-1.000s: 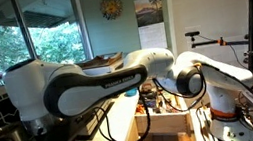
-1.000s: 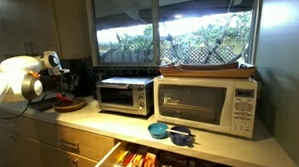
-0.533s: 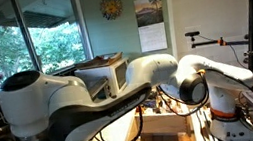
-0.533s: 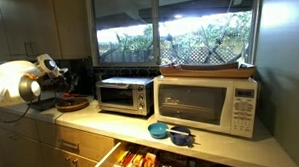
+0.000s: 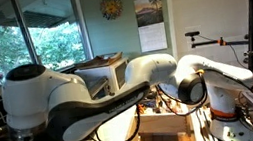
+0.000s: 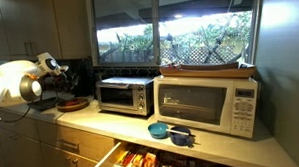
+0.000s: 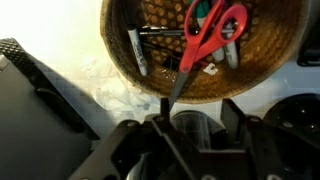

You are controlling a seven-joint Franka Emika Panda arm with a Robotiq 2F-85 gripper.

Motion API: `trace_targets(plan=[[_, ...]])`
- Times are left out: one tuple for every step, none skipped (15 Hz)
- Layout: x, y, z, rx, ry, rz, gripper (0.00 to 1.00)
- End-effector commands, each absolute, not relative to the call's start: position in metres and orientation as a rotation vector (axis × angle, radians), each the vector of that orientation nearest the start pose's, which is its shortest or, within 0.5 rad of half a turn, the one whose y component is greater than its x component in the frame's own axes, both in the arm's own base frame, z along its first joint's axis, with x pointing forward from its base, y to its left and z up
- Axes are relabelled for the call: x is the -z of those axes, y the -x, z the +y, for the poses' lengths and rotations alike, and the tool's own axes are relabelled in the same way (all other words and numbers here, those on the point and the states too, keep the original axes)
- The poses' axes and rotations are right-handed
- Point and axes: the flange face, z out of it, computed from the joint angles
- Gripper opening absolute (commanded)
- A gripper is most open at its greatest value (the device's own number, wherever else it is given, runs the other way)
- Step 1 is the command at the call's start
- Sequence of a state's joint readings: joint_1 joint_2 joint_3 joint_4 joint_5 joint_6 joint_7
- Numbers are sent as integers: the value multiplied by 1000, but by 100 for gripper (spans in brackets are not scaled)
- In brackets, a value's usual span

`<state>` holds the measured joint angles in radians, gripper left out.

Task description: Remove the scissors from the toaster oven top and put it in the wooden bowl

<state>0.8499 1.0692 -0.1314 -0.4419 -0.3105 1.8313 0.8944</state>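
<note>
The scissors (image 7: 210, 35), with red handles, lie in the wooden bowl (image 7: 117, 48) among pens and markers, handles at the far side. Their blade tip reaches over the near rim, right beside my left finger (image 7: 160, 112). My gripper (image 7: 197, 108) hangs just off the bowl's near edge with its jaws apart, closed on nothing. In an exterior view the gripper (image 6: 63, 94) is over the bowl (image 6: 73, 103) at the counter's left end, left of the silver toaster oven (image 6: 125, 94). The arm fills most of the other exterior view.
A white oven (image 6: 207, 103) with a flat tray (image 6: 207, 67) on top stands right of the toaster oven. Two blue bowls (image 6: 169, 132) sit at the counter's front. A drawer (image 6: 142, 160) below hangs open. Dark appliances (image 7: 35, 100) crowd the bowl's left.
The arm sank a little over the bowl during the first half second. Since then it has kept moving.
</note>
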Motion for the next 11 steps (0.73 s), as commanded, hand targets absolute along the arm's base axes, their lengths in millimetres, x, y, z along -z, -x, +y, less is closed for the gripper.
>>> trace_targets(plan=[[-518, -583, 545, 801, 2952, 297, 90], [-540, -583, 538, 815, 2899, 348, 96], [-568, -581, 530, 863, 2849, 407, 100], [-589, -580, 523, 904, 2802, 467, 100], [-614, -575, 514, 954, 2759, 531, 100], [-638, -569, 507, 1002, 2713, 589, 100], [-659, -564, 501, 1048, 2659, 642, 100], [-682, -554, 497, 1097, 2608, 686, 100], [-699, -547, 494, 1149, 2554, 724, 100], [-678, -561, 493, 1082, 2627, 636, 100], [-694, -554, 490, 1109, 2590, 664, 100]])
